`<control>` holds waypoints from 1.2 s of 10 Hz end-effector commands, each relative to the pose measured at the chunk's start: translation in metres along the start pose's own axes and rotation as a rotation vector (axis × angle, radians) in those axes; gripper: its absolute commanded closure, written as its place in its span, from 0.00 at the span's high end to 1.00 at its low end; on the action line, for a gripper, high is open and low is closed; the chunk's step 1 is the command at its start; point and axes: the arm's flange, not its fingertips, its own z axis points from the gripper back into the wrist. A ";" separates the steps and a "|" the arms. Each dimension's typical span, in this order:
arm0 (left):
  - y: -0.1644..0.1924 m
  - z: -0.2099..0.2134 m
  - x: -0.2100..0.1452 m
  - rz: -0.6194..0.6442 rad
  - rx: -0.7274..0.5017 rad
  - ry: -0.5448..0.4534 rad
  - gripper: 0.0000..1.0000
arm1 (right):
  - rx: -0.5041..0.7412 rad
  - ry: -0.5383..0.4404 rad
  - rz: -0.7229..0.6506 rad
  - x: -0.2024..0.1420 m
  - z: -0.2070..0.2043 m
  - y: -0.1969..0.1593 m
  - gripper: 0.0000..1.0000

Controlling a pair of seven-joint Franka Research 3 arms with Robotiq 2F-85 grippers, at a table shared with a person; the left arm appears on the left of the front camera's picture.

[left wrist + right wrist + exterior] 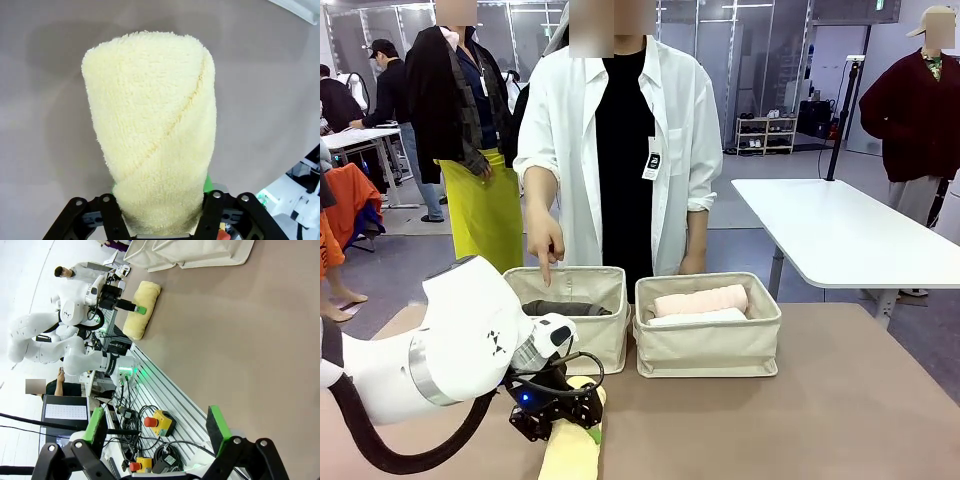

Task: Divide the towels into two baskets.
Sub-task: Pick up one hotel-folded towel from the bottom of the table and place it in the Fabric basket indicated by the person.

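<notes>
Pale yellow towel (572,450): rolled, lying before left basket (582,330) | grey towel (565,308): inside it | pink (700,300), white (698,318) towels: right basket (708,345)

The left arm (440,350) has a smooth white shell of round, bulbous segments, with a grey band around one joint and small dark printed marks on the casing. A thick black cable loops below it toward the left hand (560,412), which is black with a small blue light, probably an indicator. The right hand (157,427) has black linked fingers with green pads. The person (620,140) wears a white open shirt over a black top, with a small tag.
</notes>
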 end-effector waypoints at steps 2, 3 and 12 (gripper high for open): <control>0.022 0.015 -0.034 0.013 -0.052 -0.018 0.29 | 0.003 -0.011 0.017 0.002 -0.002 0.003 1.00; 0.015 0.042 -0.034 -0.017 -0.031 -0.026 0.20 | 0.003 -0.011 0.017 0.002 -0.002 0.003 1.00; 0.009 0.167 -0.075 -1.405 0.374 -0.024 0.20 | 0.003 -0.011 0.017 0.002 -0.002 0.003 1.00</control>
